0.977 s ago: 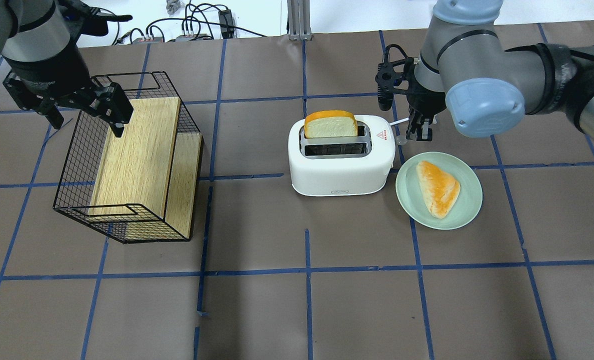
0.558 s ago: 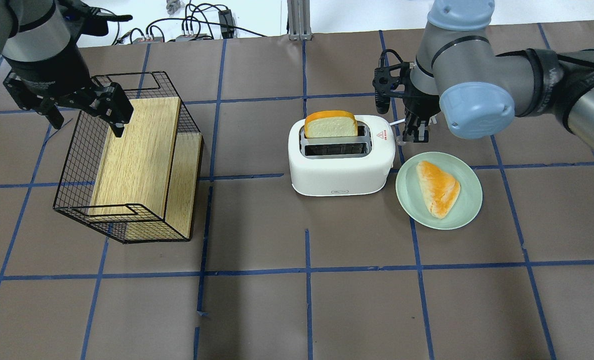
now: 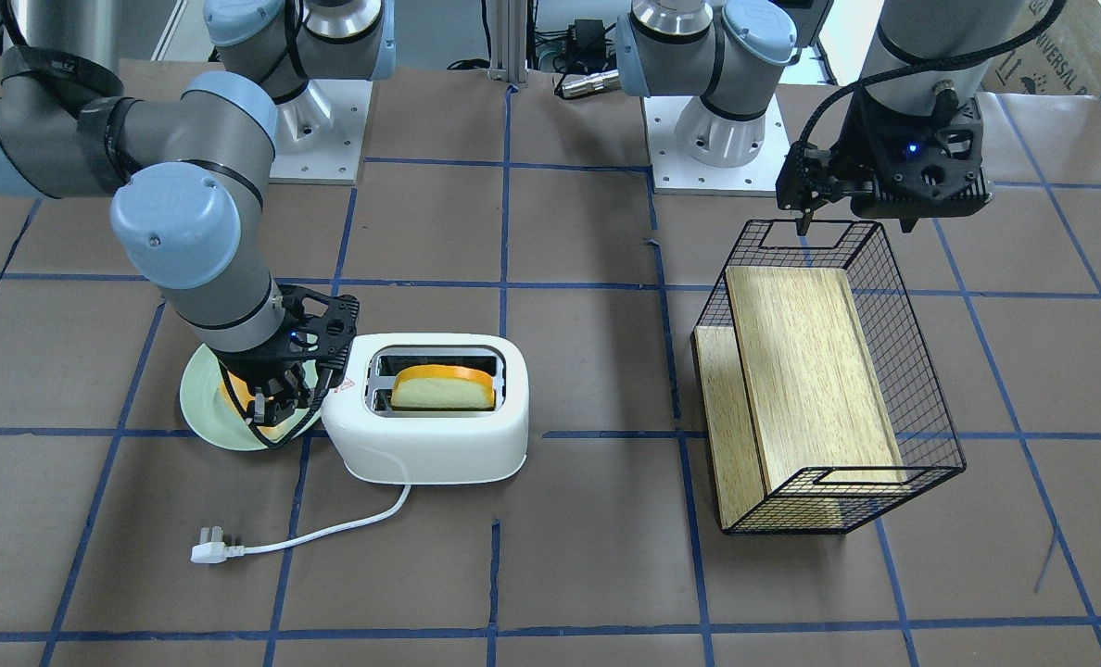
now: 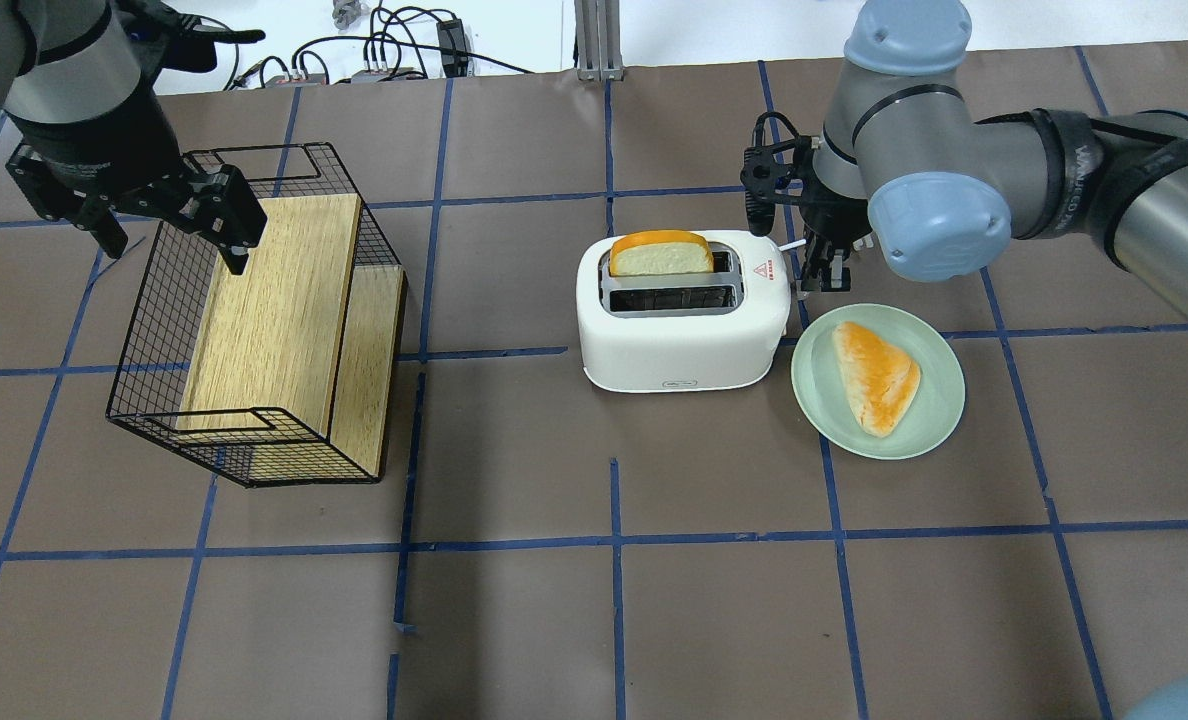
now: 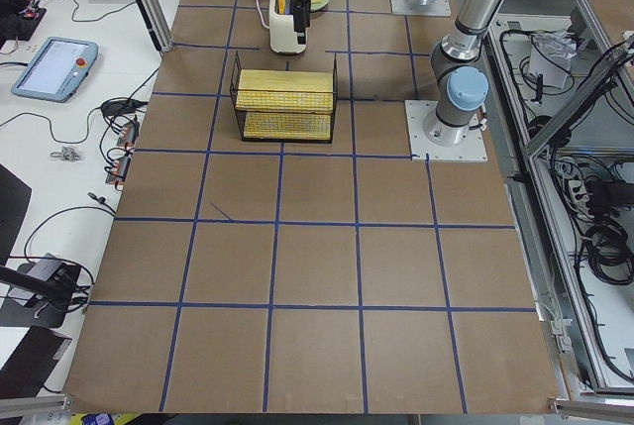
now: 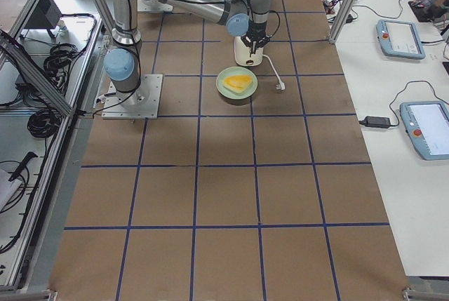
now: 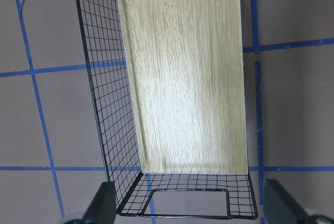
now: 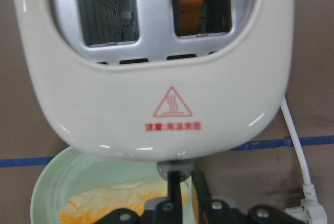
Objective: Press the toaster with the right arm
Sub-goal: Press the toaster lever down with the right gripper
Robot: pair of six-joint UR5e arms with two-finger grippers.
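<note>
The white toaster [image 4: 684, 340] stands mid-table with an orange-crusted bread slice [image 4: 661, 255] in its far slot. My right gripper [image 4: 820, 272] is at the toaster's right end, fingers pointing down. In the right wrist view the toaster [image 8: 167, 78] fills the frame, and the right gripper [image 8: 185, 177] is shut with its tips at the small grey lever [image 8: 175, 167] under the red triangle mark. The front-facing view shows the toaster [image 3: 430, 445] and right gripper [image 3: 277, 403] side by side. My left gripper [image 4: 169, 240] is open and empty above the wire basket [image 4: 254, 320].
A pale green plate [image 4: 939, 420] with a triangular pastry [image 4: 879, 375] sits just right of the toaster, under my right wrist. The toaster's white cord and plug [image 3: 208, 553] lie loose on the operators' side. The wire basket holds a wooden board [image 7: 182, 78].
My right gripper has moved left and down against the toaster's end. The bread slice sits lower in its slot than before. The left arm has not moved.
</note>
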